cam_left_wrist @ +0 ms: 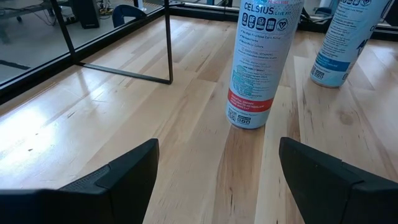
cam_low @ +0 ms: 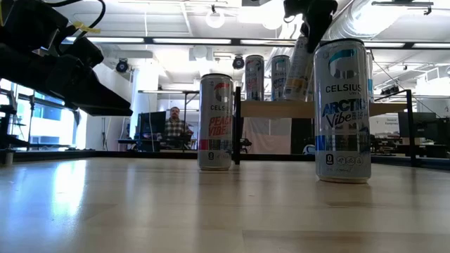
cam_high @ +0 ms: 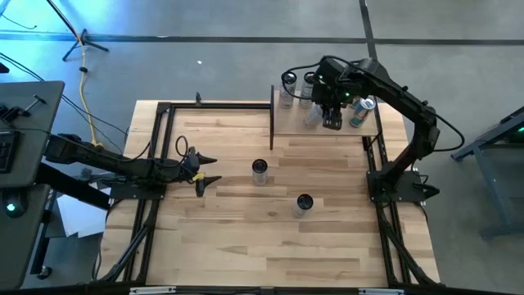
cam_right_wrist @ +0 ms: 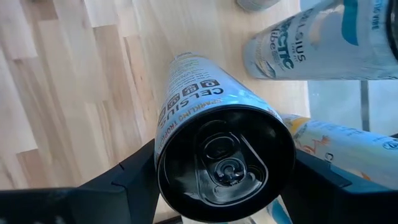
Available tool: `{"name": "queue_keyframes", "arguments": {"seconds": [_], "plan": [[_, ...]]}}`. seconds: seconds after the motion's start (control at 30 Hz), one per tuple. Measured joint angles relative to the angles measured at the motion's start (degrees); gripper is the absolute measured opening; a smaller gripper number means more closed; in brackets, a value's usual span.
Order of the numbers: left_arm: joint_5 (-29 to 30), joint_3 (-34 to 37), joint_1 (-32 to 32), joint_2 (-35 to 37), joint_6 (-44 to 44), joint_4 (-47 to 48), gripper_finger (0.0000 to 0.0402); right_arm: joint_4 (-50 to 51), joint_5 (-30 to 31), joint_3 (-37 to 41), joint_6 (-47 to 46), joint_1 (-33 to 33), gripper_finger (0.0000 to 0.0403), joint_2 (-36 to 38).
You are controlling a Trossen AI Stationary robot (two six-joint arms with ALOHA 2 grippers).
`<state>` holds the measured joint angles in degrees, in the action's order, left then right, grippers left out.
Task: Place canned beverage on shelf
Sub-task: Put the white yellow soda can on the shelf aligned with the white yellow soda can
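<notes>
Gripping a can (cam_right_wrist: pixel 217 143) over the shelf (cam_high: pixel 286 123), the right jaws hadn't released; left jaws waited open; two cans remained on the tabletop (cam_high: pixel 246 238).

Light-wood shelf (cam_high: pixel 286 124) holding several cans, one white can (cam_right_wrist: pixel 205 112) tilted on it
</notes>
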<state>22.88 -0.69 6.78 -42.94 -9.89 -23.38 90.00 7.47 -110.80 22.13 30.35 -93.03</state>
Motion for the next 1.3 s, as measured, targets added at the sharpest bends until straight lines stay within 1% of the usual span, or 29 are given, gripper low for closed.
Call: {"name": "queue_keyframes", "arguments": {"seconds": [0.27, 0.4, 0.63, 1.03, 1.2, 1.3], "plan": [[0.01, 0.0, 0.0, -0.01, 0.01, 0.01, 0.0305, -0.48, -3.12, -0.16, -0.16, 1.61, 0.0257, -1.41], [-0.01, 0.0, 0.0, -0.02, 0.02, 0.01, 0.0305, -0.47, -3.23, -0.24, 0.42, 2.3, 0.0263, -2.3], [0.0, 0.0, -0.02, -0.02, 0.01, 0.01, 0.0305, 0.26, -3.41, 0.13, -0.12, 2.23, 0.0288, -2.6], [-0.01, 0.0, 0.0, -0.02, 0.02, 0.01, 0.0305, 0.07, -4.3, 0.11, -1.34, 1.91, 0.0291, -2.5], [0.01, 0.0, -0.02, -0.02, 0.0, 0.01, 0.0305, 0.04, -4.5, 0.11, -4.89, 0.25, 0.0291, -2.49], [0.0, 0.0, 0.0, -0.02, 0.0, 0.01, 0.0305, 0.02, -4.63, 0.11, -9.47, -1.99, 0.0291, -2.49]]}}
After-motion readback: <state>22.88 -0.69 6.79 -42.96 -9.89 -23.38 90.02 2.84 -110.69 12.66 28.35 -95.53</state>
